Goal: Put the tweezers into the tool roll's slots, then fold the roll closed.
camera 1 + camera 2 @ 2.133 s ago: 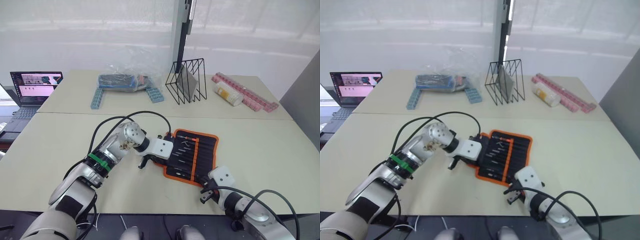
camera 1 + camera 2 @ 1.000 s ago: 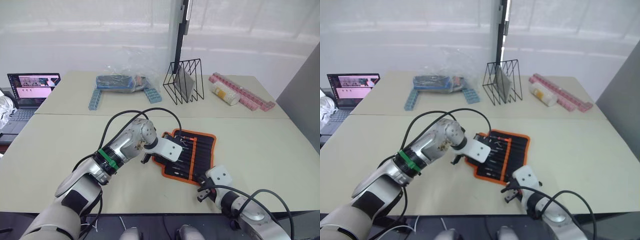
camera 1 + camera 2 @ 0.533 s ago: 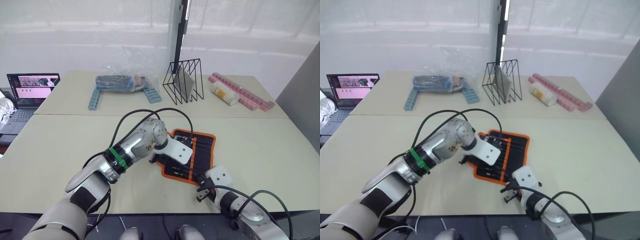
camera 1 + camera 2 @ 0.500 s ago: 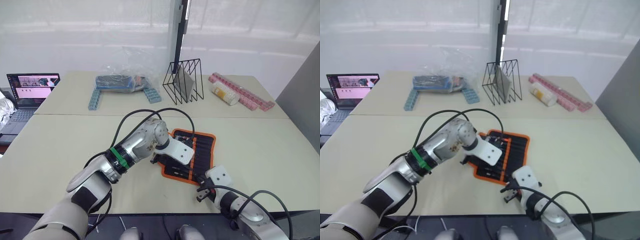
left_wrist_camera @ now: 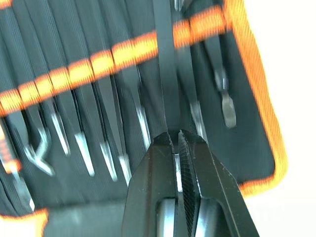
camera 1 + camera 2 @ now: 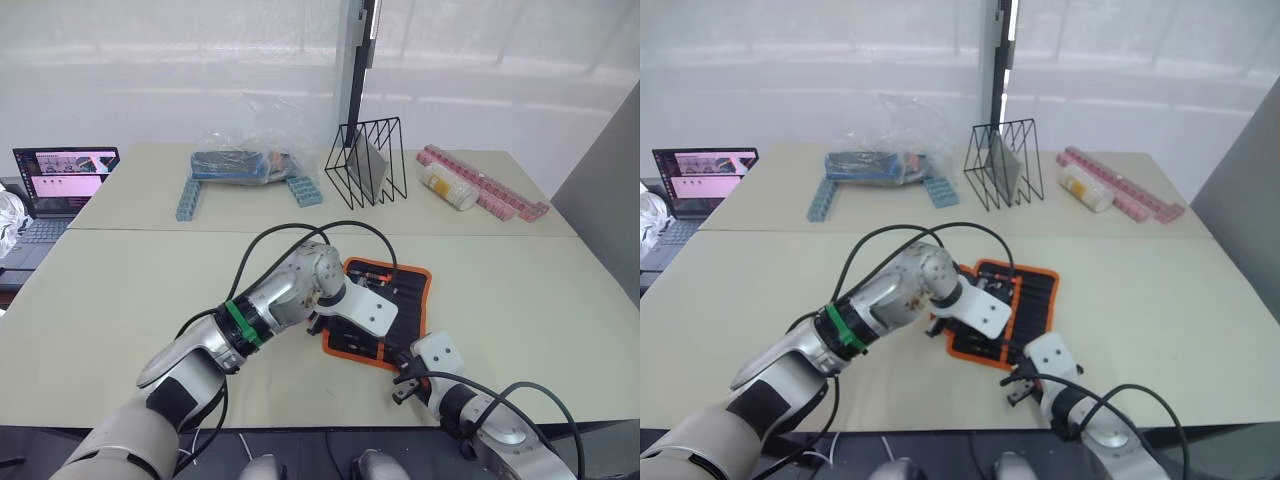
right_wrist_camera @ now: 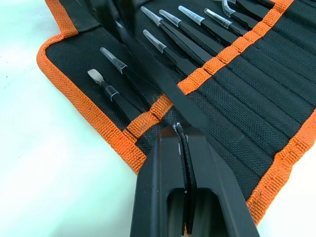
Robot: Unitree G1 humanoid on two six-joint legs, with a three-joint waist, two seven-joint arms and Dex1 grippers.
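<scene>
Silver metal left arm (image 6: 275,300) wears a green band at its wrist; black cables loop over it; white housings cap both wrists; fingers (image 5: 190,168) are black, ridged.

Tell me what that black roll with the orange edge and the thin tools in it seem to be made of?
The tool roll looks like woven fabric: a ribbed, matte black weave shows, and the orange trim has a coarse webbing texture. The tweezers look like metal with a smooth dark coating, going by their slim rigid shape; their tips seem capped in clear plastic, though that is hard to confirm.

Right gripper (image 7: 180,129) closed over the tool roll (image 7: 276,98).
</scene>
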